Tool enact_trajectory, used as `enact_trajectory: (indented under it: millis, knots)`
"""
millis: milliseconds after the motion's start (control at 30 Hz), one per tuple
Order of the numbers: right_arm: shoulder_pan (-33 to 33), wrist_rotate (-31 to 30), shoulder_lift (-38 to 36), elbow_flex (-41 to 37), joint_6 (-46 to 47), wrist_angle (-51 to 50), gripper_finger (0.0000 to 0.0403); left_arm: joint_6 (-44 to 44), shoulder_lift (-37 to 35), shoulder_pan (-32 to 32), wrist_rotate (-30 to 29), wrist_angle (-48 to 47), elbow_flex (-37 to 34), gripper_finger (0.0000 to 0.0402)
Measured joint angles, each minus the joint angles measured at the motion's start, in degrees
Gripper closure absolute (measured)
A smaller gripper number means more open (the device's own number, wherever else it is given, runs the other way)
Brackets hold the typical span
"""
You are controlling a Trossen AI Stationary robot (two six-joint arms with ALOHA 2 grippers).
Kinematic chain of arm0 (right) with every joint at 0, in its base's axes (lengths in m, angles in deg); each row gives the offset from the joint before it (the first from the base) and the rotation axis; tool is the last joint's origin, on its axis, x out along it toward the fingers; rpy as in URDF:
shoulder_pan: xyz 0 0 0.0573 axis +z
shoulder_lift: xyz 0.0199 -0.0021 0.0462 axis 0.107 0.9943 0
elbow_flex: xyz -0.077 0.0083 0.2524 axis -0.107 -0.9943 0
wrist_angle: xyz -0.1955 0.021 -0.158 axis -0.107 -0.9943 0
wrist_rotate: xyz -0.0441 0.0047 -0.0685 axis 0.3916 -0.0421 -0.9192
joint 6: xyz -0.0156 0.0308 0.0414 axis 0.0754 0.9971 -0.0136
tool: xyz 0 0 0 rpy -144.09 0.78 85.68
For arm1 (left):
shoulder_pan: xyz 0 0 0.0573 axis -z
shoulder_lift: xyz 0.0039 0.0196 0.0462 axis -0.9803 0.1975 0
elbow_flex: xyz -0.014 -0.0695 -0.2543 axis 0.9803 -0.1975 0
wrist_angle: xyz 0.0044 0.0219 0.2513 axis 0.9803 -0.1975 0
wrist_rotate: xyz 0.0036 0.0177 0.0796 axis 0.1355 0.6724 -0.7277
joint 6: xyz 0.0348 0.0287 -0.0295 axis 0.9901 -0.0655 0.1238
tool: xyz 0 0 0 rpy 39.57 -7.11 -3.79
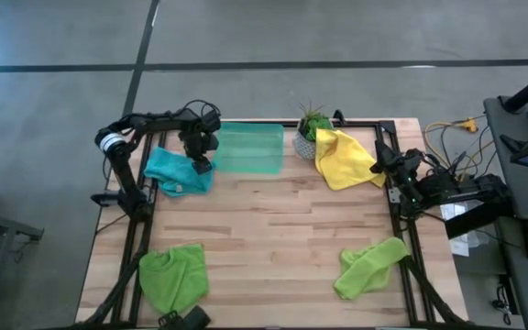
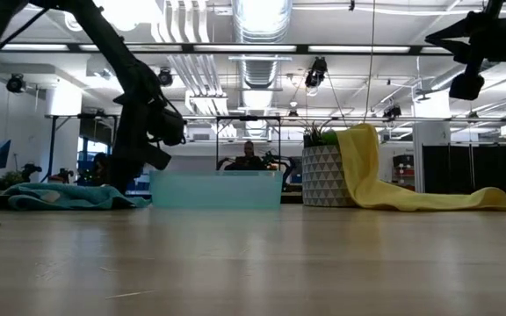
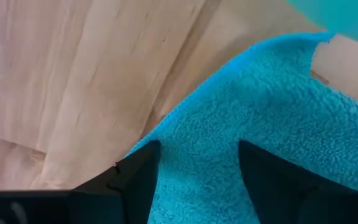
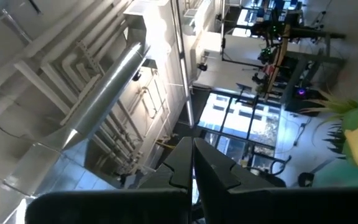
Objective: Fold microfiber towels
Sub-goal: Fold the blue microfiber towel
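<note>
I am hovering the left gripper (image 1: 201,165), jaws spread, directly over the right edge of the teal-blue towel (image 1: 178,170) at the table's (image 1: 273,238) far left. The right gripper (image 1: 380,156), pressed together, is waiting beside the yellow towel (image 1: 345,158), well apart.
</note>
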Motion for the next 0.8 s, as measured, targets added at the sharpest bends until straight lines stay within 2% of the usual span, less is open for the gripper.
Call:
enact_trajectory:
  millis: [100, 200, 400, 600, 667, 800]
  knots:
    - [0.00, 1.03, 0.00, 0.98, -0.38, 0.02, 0.0394, -0.77, 1.81, 0.01, -0.03, 0.15, -0.08, 0.0200]
    - [0.00, 1.90, 0.00, 1.94, -1.40, -0.03, 0.0394, -1.58, 2.39, 0.00, -0.34, 0.45, -0.22, 0.0233]
    - [0.00, 3.62, 0.00, 4.07, -5.89, -0.50, 0.0394, -1.70, 2.29, -0.08, -0.41, -0.02, -0.23, 0.0380]
    - [0.00, 5.26, 0.00, 5.20, -6.54, -0.82, 0.0394, -1.98, -3.02, 0.02, 2.45, -4.27, 0.29, 0.0399]
    - [0.00, 7.27, 0.02, 5.20, -6.50, -1.06, 0.0394, -3.91, -7.96, 0.04, 3.96, -5.30, 1.09, 0.0400]
    - [0.00, 15.08, 1.57, 5.22, -4.94, -0.90, 0.0394, -9.58, -20.65, 0.13, 11.24, -4.83, 1.21, 0.0401]
